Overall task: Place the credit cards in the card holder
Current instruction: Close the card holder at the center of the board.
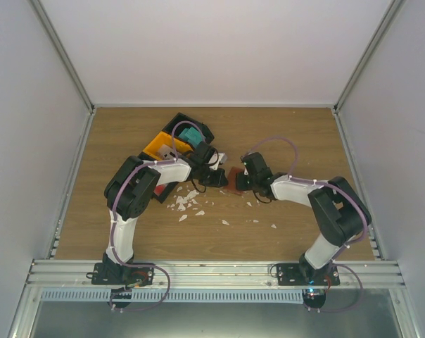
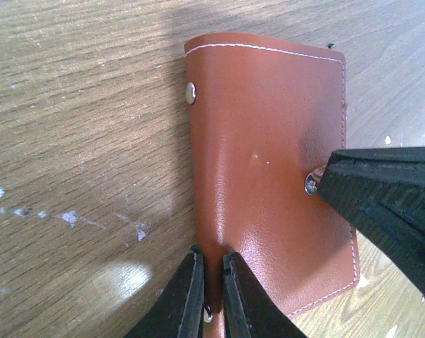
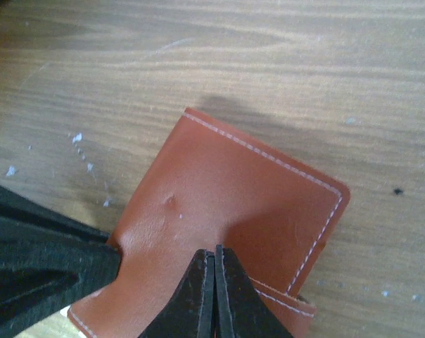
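Observation:
The reddish-brown card holder (image 1: 233, 180) lies closed on the wooden table between both grippers. In the left wrist view, my left gripper (image 2: 211, 266) is shut on a pinched-up ridge of the card holder (image 2: 262, 141) at its near edge. In the right wrist view, my right gripper (image 3: 214, 253) is shut with no gap, its tips resting on top of the card holder (image 3: 219, 183). Its black finger also shows in the left wrist view (image 2: 388, 204), beside a snap stud. A teal credit card (image 1: 190, 134) lies in the tray. No other cards can be made out.
The black-and-orange compartment tray (image 1: 160, 146) stands behind the left gripper (image 1: 216, 176). Small white scraps (image 1: 186, 201) are scattered on the table in front of it, with a few more near the right gripper (image 1: 242, 180). White walls enclose the table.

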